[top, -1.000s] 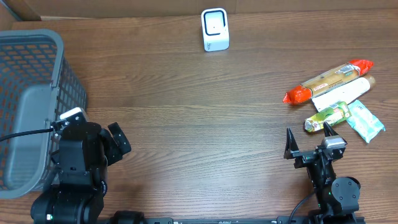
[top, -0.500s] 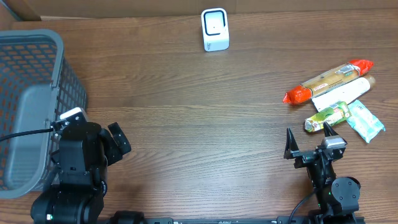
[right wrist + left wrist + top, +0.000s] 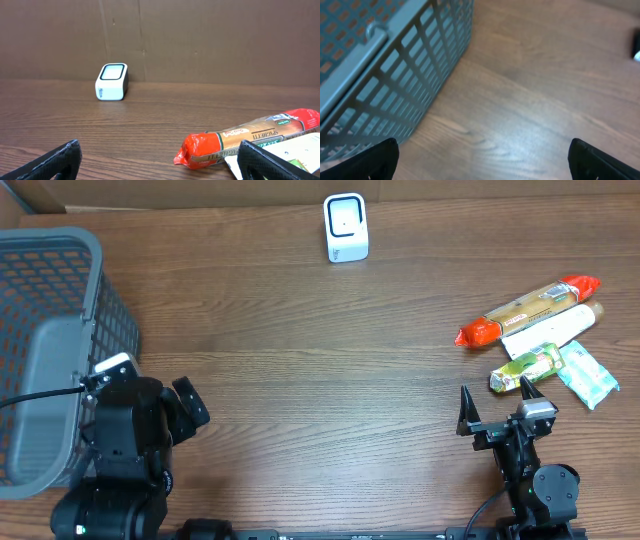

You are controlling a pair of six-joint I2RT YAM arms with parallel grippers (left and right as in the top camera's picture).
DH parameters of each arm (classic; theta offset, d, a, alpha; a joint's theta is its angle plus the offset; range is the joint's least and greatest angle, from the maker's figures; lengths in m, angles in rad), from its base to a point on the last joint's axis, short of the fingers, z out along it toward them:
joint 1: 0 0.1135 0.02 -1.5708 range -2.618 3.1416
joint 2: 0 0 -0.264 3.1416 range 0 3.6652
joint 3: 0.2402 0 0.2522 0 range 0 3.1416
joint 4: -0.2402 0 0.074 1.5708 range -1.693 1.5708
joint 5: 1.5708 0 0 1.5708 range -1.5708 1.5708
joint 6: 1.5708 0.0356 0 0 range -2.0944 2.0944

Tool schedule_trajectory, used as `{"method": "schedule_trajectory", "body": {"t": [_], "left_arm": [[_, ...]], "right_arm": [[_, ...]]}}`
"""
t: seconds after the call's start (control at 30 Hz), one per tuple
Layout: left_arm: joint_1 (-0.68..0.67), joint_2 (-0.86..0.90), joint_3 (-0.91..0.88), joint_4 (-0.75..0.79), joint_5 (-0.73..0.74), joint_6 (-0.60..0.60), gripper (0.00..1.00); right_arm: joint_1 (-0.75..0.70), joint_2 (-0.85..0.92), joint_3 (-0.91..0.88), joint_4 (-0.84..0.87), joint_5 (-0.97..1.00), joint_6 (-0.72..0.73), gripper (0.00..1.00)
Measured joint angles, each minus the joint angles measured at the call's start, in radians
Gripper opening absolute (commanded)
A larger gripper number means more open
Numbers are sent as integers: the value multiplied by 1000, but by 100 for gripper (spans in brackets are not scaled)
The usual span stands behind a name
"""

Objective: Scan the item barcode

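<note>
Well, the items to scan lie clustered at my right on the wood-grain desk [image 3: 320,370]: a long glossy spaghetti pack [image 3: 528,310] with red ends, a smooth white tube [image 3: 553,330] touching its side, a crinkly green packet [image 3: 526,367] and a flat teal sachet [image 3: 587,375]. My right hand [image 3: 496,405] hovers just beside the green packet, fingers spread wide, empty. The boxy, round-cornered white scanner [image 3: 346,227] stands at the desk's back. My left hand [image 3: 485,165] gapes empty beside the grey plastic lattice basket [image 3: 60,240].
</note>
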Motion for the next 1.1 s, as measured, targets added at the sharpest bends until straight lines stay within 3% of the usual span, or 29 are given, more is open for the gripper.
{"method": "schedule_trajectory", "body": {"t": [0.1, 0.27, 0.4, 0.57, 0.8, 1.1], "left_arm": [[0, -41, -68, 198, 7, 61, 99], [1, -177, -294, 636, 123, 333, 100], [25, -319, -512, 908, 178, 475, 99], [74, -496, -754, 1026, 205, 546, 100], [111, -717, -977, 1049, 228, 603, 100], [112, -774, -1119, 1079, 246, 710, 99]], "right_arm": [[0, 0, 0, 0, 0, 0, 100], [0, 0, 0, 0, 0, 0, 100], [0, 0, 0, 0, -1, 0, 100], [0, 0, 0, 0, 0, 0, 100], [0, 0, 0, 0, 0, 0, 100], [0, 0, 0, 0, -1, 0, 100]]}}
